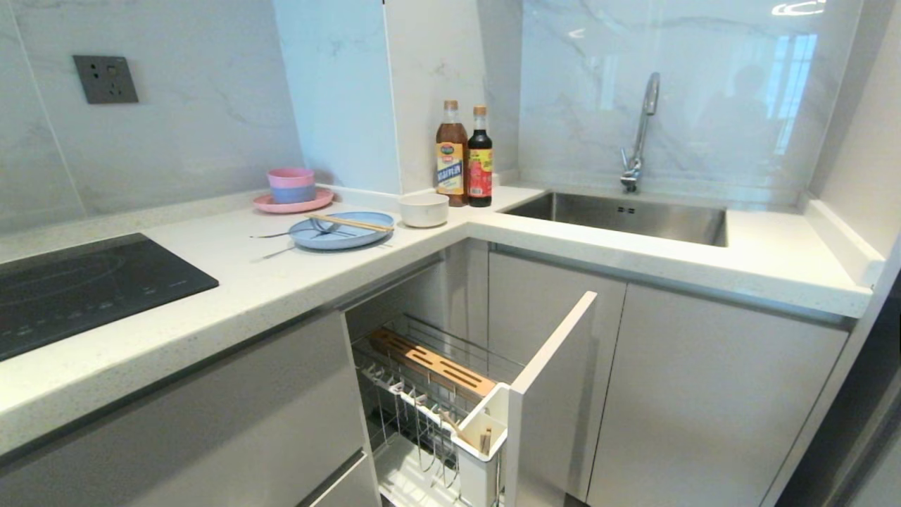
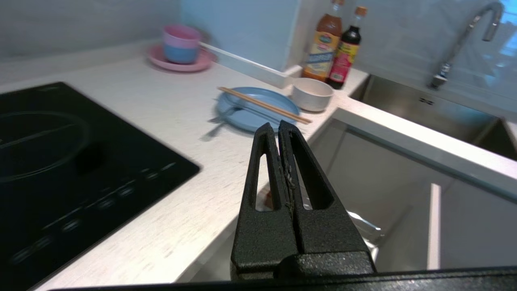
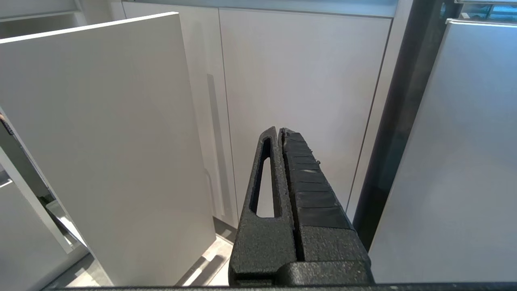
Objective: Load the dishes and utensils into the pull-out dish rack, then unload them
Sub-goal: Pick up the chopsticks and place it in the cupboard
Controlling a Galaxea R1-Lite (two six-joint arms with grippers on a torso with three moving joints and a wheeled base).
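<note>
The light-blue plate is lying flat on the white counter, near the inner corner, and the chopsticks are resting across its top, with one end sticking out past the rim toward the off-white bowl. The metal cutlery is lying partly on the plate, its handles reaching out over the counter toward the black cooktop. The bowl is sitting upright just beside the plate, in front of two sauce bottles. Below the counter edge the pull-out dish rack is standing open, its pale front panel drawn out, the bamboo strip running along the wire basket and a white cup at the front end; I am seeing no dishes in it. I am holding my left gripper clenched on nothing, above the counter edge and pointing toward the plate, well apart from it. My right gripper is also pressed closed and empty, hanging low in front of the cabinet doors beside the rack's panel. Further off, a pink plate is carrying small stacked bowls, and the steel sink is lying to the right.
</note>
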